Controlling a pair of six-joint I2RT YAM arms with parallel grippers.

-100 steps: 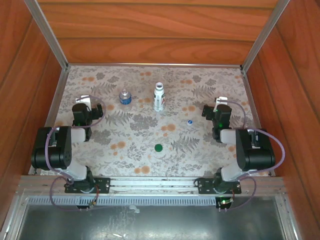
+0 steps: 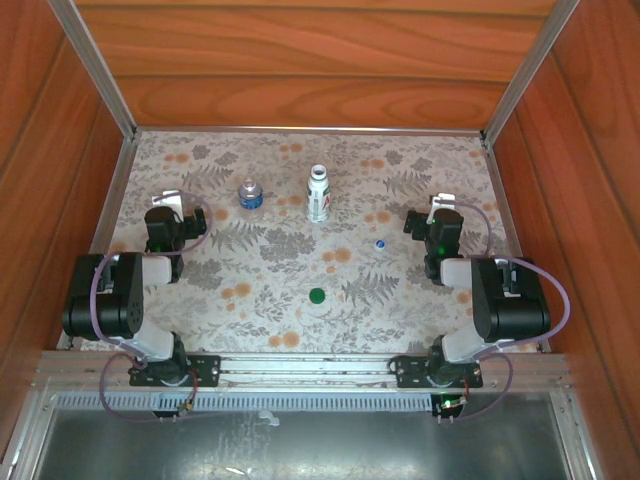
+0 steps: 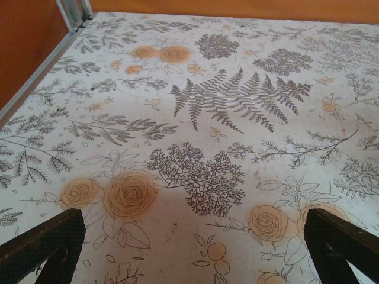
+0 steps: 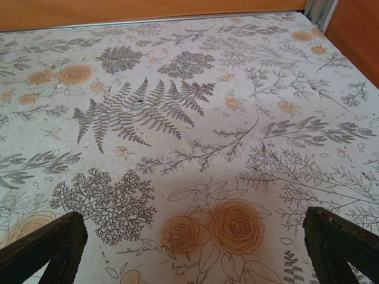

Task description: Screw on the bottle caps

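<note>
— Left gripper (image 3: 192, 254): what state is it in?
— Released. Its 2 dark fingers (image 3: 41, 248) stand wide apart, low over the floral-printed table covering (image 2: 270, 270). Seen from above, it sits at about 9 o'clock from the table's middle.
— And the right gripper (image 4: 189, 248)?
— Also released, with its jaws spread wide over printed roses and ferns and clamping nothing. It sits at about 3 o'clock.
— Where are the bottles?
— Both stand upright toward the far side. A tall opaque white plastic bottle with a printed label (image 2: 318, 195) is at 12 o'clock. A short clear plastic bottle with a blue label (image 2: 251, 195) is at about 11 o'clock, near the white one but apart from it.
— The caps?
— A round dark green plastic cap (image 2: 317, 296) lies flat at 6 o'clock, well apart from both bottles. A smaller round blue plastic cap (image 2: 380, 243) lies at about 3 o'clock, between the table's middle and the right gripper, and touches neither.
— So neither cap is on a bottle?
— Correct, both lie on the covering.
— What surrounds the table?
— Reddish wooden panel walls (image 2: 300, 60) at 9, 12 and 3 o'clock.
</note>
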